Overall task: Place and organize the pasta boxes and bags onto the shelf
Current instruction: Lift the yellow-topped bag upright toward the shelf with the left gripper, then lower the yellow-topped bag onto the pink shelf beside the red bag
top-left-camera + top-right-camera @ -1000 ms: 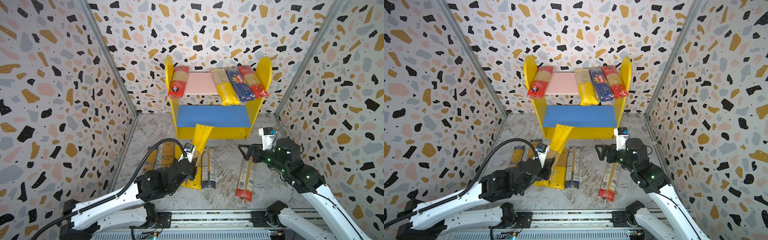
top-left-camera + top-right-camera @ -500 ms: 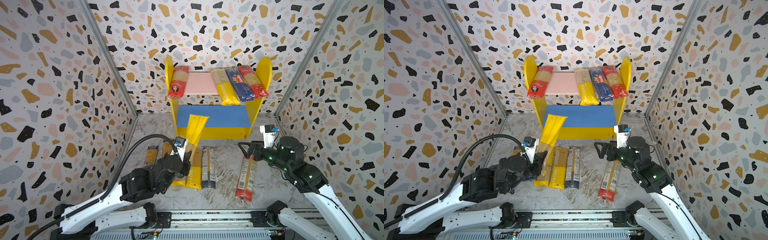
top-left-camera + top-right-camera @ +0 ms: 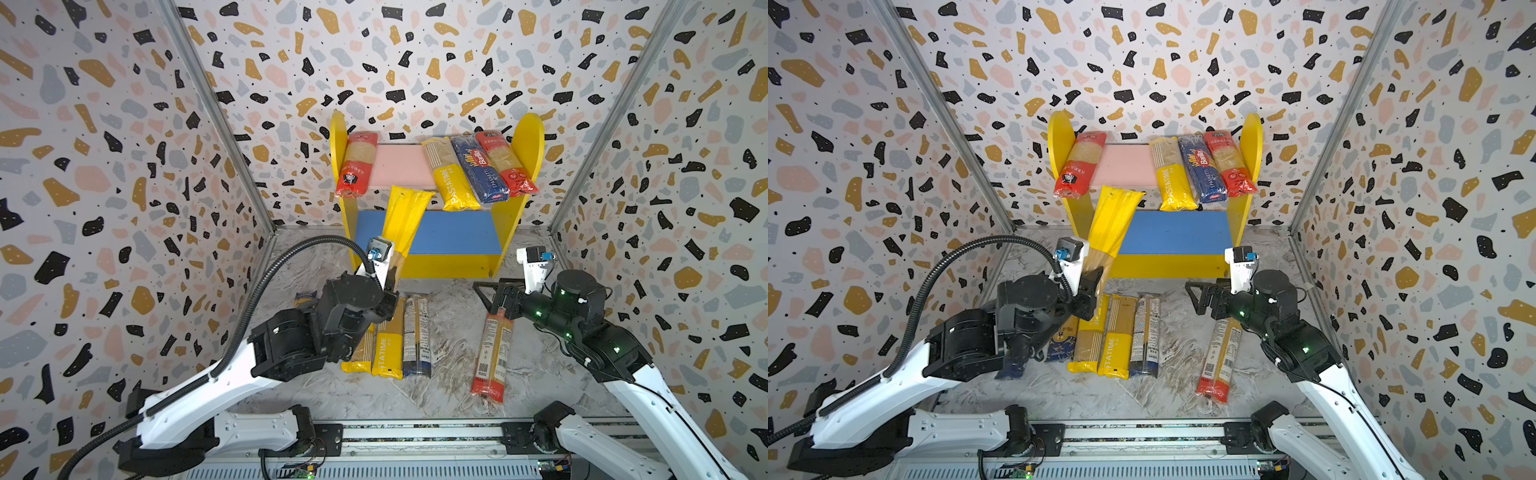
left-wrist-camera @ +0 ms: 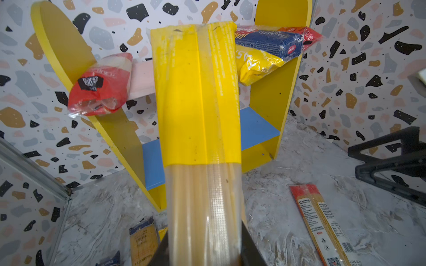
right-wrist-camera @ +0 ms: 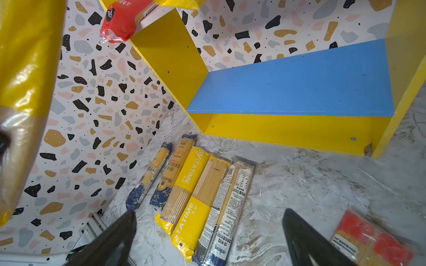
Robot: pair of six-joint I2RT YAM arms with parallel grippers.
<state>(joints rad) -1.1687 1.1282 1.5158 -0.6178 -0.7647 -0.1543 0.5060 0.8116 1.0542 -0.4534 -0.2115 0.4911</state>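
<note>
My left gripper (image 3: 390, 282) is shut on the clear lower end of a yellow pasta packet (image 3: 405, 220), held off the floor and tilted up. The packet's top (image 4: 196, 69) stands in front of the shelf's pink upper board (image 3: 399, 166). On that board lie a red packet (image 3: 355, 166), a yellow PASTATIME packet (image 3: 451, 178), a dark blue Barilla packet (image 3: 478, 170) and another red one (image 3: 505, 164). The blue lower board (image 3: 457, 232) is bare. My right gripper (image 3: 484, 295) hangs open above a red packet (image 3: 492, 353) on the floor, holding nothing.
Several packets lie side by side on the marble floor (image 5: 311, 184), among them a yellow one (image 3: 1115, 345) and a blue-ended one (image 3: 1144, 332), partly under my left arm. Speckled walls close in on three sides. A metal rail (image 3: 415, 432) runs along the front.
My left gripper has risen with the yellow packet, whose top went from the shelf's base up to the pink board's front edge. The right arm barely moved.
</note>
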